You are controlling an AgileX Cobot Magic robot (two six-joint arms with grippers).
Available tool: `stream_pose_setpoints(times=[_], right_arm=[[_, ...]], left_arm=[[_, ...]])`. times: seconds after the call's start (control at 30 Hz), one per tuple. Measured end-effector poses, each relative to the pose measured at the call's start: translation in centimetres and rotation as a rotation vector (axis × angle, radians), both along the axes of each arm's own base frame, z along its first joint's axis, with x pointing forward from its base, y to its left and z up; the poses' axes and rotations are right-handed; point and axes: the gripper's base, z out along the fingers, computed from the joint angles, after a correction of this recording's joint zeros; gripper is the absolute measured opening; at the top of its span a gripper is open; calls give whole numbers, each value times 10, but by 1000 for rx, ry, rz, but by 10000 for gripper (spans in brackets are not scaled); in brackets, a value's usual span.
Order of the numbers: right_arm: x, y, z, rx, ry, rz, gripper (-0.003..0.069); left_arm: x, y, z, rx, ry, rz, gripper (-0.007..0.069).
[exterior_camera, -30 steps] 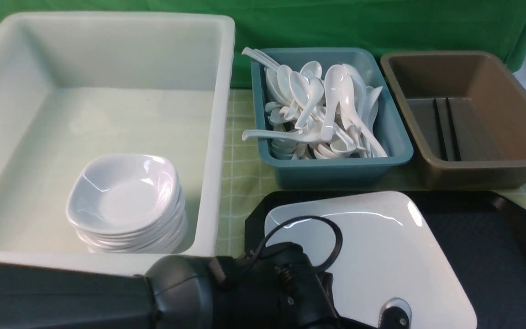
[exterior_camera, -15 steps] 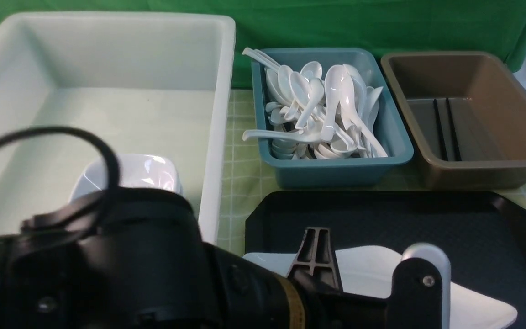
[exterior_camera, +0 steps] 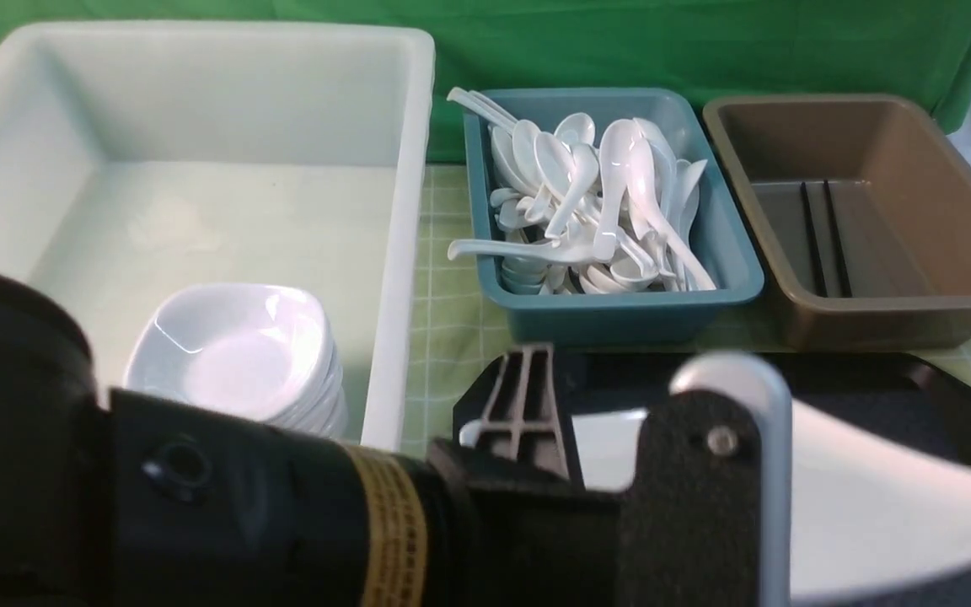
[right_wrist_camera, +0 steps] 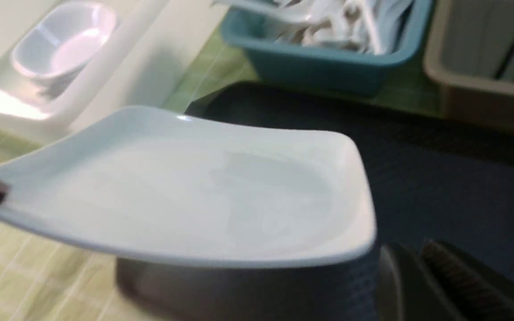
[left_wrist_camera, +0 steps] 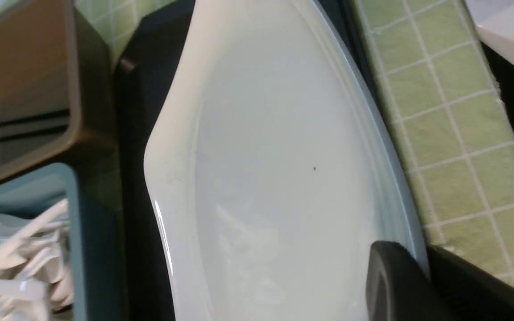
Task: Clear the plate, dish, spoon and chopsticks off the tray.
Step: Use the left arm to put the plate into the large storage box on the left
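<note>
The left gripper [left_wrist_camera: 420, 278] pinches the plate [right_wrist_camera: 203, 187] by its rim above the tray [right_wrist_camera: 440, 187], so the lift should stay level and clear the tray's raised edge.

left arm [exterior_camera: 199, 506]: I am reaching low across the front, wrist rolled | left gripper [left_wrist_camera: 397, 281]: I am pinching the plate [left_wrist_camera: 275, 169] by its rim | right gripper [right_wrist_camera: 420, 272]: I am keeping my fingers close together, empty
</note>
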Motion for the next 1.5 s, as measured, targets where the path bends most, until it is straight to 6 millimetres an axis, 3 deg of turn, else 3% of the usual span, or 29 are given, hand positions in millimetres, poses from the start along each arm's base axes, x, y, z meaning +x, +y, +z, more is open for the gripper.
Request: stream_pose_setpoints(times=[0.3,0.4,0.5,0.63,0.67,0.7,0.9,1.13,1.37,1.5], right_arm=[[3,10,18,147,-169,70,85],[3,16,26,211,-230,117,38],[4,23,29,226,-254,143,26],[10,37,30,201,-270,177,26],[10,37,31,201,-273,180,26],[12,43,31,189,-279,194,26],[22,65,25,98,-263,235,27],[25,72,22,72,-247,247,29],[24,73,21,90,-223,254,31],[23,73,21,98,-212,257,34]], left_arm=[[32,14,49,-112,-202,196,31],[63,35,64,-134,-244,349,31],[100,62,61,-91,-265,527,31],[155,103,41,8,-243,764,31],[161,107,38,20,-237,787,31],[182,121,24,59,-213,856,31],[244,165,-34,181,-101,1024,31],[283,184,-86,212,-47,1067,32],[299,187,-109,174,-36,1082,37],[306,185,-117,158,-48,1066,83]])
